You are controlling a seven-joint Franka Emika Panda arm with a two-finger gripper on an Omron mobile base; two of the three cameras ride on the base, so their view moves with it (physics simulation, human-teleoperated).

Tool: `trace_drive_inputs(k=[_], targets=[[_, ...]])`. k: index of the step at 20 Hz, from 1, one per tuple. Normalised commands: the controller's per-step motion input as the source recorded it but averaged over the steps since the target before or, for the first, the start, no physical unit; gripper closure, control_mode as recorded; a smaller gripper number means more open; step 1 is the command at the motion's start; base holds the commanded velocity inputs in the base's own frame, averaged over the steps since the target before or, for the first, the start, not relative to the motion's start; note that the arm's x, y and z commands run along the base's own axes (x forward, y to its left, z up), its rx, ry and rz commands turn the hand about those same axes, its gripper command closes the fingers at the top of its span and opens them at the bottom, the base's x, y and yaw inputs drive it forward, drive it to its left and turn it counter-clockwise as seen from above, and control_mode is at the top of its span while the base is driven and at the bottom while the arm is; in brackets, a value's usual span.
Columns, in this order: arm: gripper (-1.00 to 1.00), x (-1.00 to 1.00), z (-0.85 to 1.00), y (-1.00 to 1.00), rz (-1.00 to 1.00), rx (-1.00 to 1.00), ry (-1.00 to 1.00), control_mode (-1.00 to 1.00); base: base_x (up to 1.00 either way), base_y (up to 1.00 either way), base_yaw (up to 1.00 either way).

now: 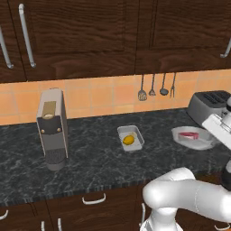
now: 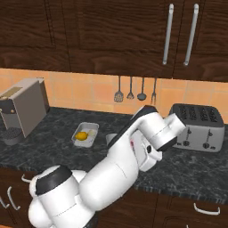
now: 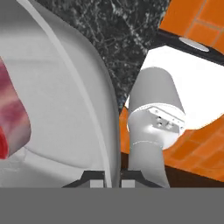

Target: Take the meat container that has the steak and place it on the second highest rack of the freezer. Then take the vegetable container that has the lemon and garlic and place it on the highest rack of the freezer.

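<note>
Pincer [image 3: 112, 178] is clamping down on the rim of the meat container [image 3: 65, 100], its tips pinching the thin wall with the steak [image 3: 13, 118] lying just inside. It should be lifting straight and level off the worktop [image 1: 90, 158], slowly so the steak isn't sliding. Farther left the vegetable container [image 1: 131, 137] with the lemon [image 1: 129, 140] is waiting its turn.

Dark wood cabinets [image 1: 81, 31] above orange tiled backsplash [image 1: 90, 97], black counter [image 1: 90, 158].
</note>
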Motion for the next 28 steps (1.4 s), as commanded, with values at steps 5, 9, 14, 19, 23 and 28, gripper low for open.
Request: trace_drive_inputs(k=[5, 9, 14, 19, 23, 28], targets=[[1.00, -0.43, 0.78, 0.56, -0.01, 0.00, -0.46, -1.00, 0.00, 0.00, 0.00], [1.00, -0.23, 0.94, 0.84, 0.00, 0.00, -0.26, -1.00, 0.00, 0.00, 0.00], [1.00, -0.24, 0.64, 0.93, 0.00, 0.00, -0.13, -1.00, 0.00, 0.00, 0.00], [1.00, -0.41, 0.45, 0.48, 0.00, 0.00, -0.08, -1.00, 0.00, 0.00, 0.00], [1.00, -0.11, -0.06, 0.25, 0.04, -0.01, 0.00, -1.00, 0.00, 0.00, 0.00], [1.00, -0.05, 0.00, 0.53, 0.00, -0.03, 0.04, -1.00, 0.00, 0.00, 0.00]])
